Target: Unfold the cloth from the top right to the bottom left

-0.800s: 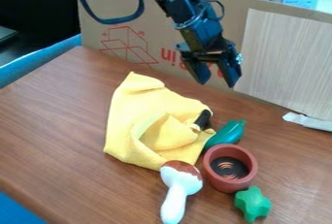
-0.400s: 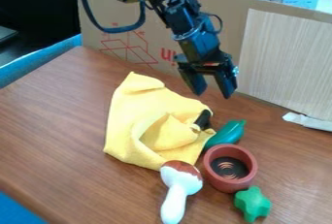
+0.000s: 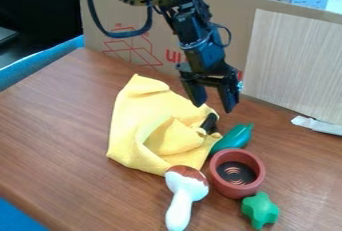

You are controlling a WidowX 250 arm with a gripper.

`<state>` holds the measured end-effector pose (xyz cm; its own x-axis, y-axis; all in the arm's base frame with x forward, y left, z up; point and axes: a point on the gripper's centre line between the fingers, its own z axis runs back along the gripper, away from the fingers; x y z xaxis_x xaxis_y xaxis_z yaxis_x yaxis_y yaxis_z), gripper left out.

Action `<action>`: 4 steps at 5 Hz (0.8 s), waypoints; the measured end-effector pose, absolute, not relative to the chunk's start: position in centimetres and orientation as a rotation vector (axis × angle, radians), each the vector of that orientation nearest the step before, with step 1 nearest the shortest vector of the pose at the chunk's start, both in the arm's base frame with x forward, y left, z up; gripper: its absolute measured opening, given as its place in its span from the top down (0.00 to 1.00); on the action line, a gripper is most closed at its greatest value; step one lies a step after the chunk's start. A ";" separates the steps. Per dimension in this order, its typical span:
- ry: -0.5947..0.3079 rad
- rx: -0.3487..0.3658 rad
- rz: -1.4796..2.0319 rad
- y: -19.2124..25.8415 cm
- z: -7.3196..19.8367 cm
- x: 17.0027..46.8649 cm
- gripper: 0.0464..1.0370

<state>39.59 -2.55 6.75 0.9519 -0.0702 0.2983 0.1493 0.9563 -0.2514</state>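
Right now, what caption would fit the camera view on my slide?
Open gripper above the crumpled yellow cloth, beside a green pepper-like toy and reddish pot.

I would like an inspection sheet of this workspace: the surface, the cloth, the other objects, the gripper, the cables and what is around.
Surface: brown wood-grain table; damage, nothing seen.
Job's things: yellow cloth, crumpled and partly folded over.
Clutter: green object and reddish-brown bowl to the cloth's right; white object with brown top below it; green star-shaped piece beside the bowl; small black object at the cloth's right edge.
Gripper: black gripper, fingers apart, above the table near the cloth's upper right; held object, nothing seen.
Cables: dark cable looping beside the arm.
Surroundings: cardboard panel behind the table.
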 end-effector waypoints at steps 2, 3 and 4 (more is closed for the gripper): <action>-0.239 -0.166 -0.097 -2.7 6.2 39.0 0.04; -0.226 -0.141 -0.094 -2.6 5.9 38.9 0.04; -0.203 -0.107 -0.105 -3.1 4.8 38.8 0.04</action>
